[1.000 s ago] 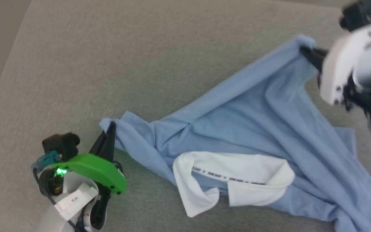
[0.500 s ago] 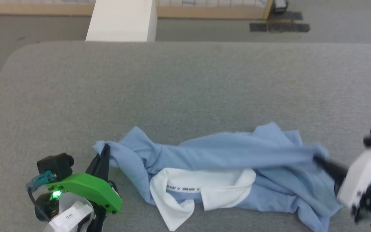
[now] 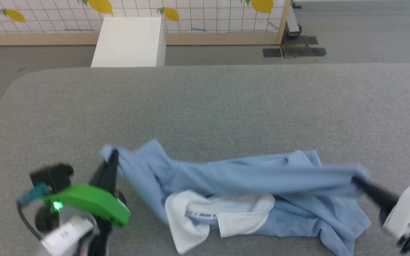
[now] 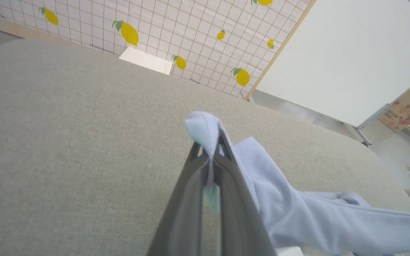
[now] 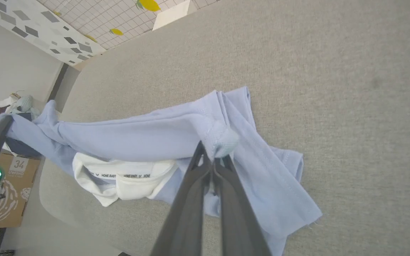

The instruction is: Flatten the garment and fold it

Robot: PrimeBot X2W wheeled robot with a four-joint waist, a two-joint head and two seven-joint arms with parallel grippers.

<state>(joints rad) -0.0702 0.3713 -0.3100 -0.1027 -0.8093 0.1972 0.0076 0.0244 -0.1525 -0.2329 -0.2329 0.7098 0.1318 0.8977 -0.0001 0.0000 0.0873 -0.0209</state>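
Left gripper point(image 3: 113, 154) is clamping one end of the polo shirt point(image 3: 247, 174), my right gripper point(image 3: 356, 180) is pinching the other end.

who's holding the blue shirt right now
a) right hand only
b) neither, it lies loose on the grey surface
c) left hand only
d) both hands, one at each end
d: the left hand is shut on one end of the shirt and the right hand is shut on the other end, with a band of fabric stretched between them.
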